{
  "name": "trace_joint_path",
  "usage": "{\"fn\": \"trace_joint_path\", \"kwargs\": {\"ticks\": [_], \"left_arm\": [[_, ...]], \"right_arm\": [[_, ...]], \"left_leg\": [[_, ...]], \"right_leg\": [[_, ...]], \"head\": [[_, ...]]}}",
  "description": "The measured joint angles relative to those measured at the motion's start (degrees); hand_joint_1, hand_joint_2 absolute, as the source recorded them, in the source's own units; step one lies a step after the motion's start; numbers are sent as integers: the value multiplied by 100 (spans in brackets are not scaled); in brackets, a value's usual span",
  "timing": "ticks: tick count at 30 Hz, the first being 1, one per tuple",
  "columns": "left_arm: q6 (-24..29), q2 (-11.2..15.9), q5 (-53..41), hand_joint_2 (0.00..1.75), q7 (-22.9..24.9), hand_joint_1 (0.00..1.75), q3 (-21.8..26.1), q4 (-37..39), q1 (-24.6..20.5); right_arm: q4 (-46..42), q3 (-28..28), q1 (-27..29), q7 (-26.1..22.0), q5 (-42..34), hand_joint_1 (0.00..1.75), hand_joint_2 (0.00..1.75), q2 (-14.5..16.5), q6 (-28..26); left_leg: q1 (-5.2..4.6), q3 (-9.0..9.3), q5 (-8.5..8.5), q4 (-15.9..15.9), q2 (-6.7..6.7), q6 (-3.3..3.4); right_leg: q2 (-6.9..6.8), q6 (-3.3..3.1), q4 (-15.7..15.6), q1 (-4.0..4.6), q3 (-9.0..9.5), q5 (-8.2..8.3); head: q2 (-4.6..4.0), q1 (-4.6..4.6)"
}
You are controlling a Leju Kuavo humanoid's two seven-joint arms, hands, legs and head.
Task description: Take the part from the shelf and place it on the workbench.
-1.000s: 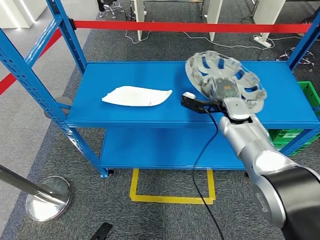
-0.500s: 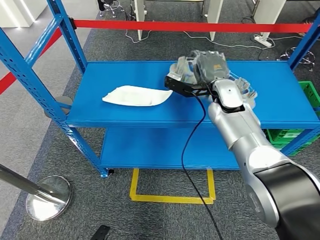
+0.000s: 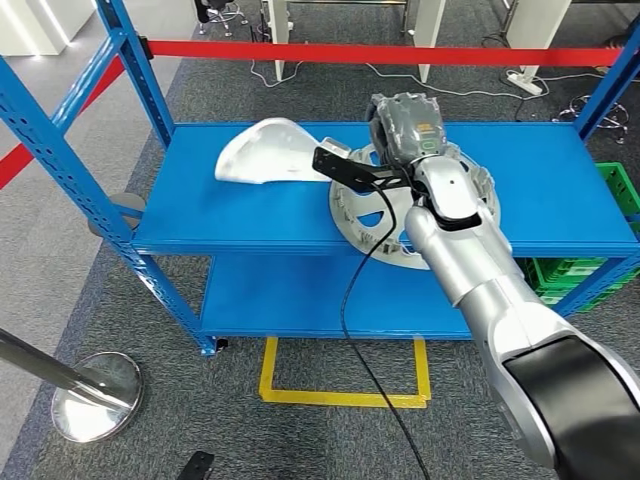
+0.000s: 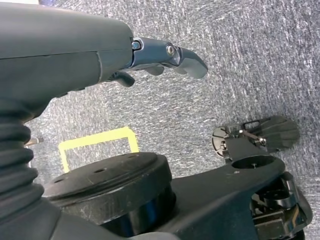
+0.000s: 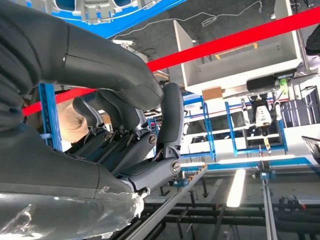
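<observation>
The part is a grey round spoked disc (image 3: 375, 218). It lies about flat at the front edge of the blue shelf's top board (image 3: 558, 200). My right hand (image 3: 407, 125) is over the disc, not gripping it, with the silver arm reaching in from the lower right. In the right wrist view the dark fingers (image 5: 124, 125) curl over nothing. A white curved piece (image 3: 264, 150) lies tipped up on the shelf, just left of the disc. My left hand (image 4: 113, 55) hangs over the carpet, its fingers straight and holding nothing.
The shelf has a lower board (image 3: 302, 295) and blue uprights on both sides. Red barrier tape (image 3: 377, 52) runs behind it. A chrome post base (image 3: 94, 395) stands at the lower left. A green crate (image 3: 623, 185) sits at the right. Yellow floor marking (image 3: 340, 395) lies below.
My right hand has swung left and turned over, and the disc has moved from above the shelf's right half down to its front edge. The white piece has been tipped up and shifted back.
</observation>
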Motion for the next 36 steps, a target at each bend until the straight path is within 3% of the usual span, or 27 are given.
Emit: {"fn": "trace_joint_path", "kwargs": {"ticks": [19, 34, 36], "left_arm": [[54, 13, -78, 175, 101, 0, 11, 0, 16], [1, 13, -123, 175, 120, 0, 10, 0, 7], [-6, 13, -132, 175, 110, 0, 9, 0, 0]], "right_arm": [[-382, 346, 197, 64, -267, 166, 175, -122, -100], [-120, 741, 106, -31, -387, 166, 175, -83, 471], [-12, 782, 73, -40, -403, 83, 175, -49, 507]], "left_leg": [[0, 0, 0, 0, 0, 0], [0, 0, 0, 0, -1, 0], [0, 0, 0, 0, -1, 0]], "right_leg": [[1, 0, 0, 0, 1, 0], [-1, 0, 0, 0, 3, 0], [-1, 0, 0, 0, 3, 0]], "head": [[0, 1], [0, 0], [0, 0]]}}
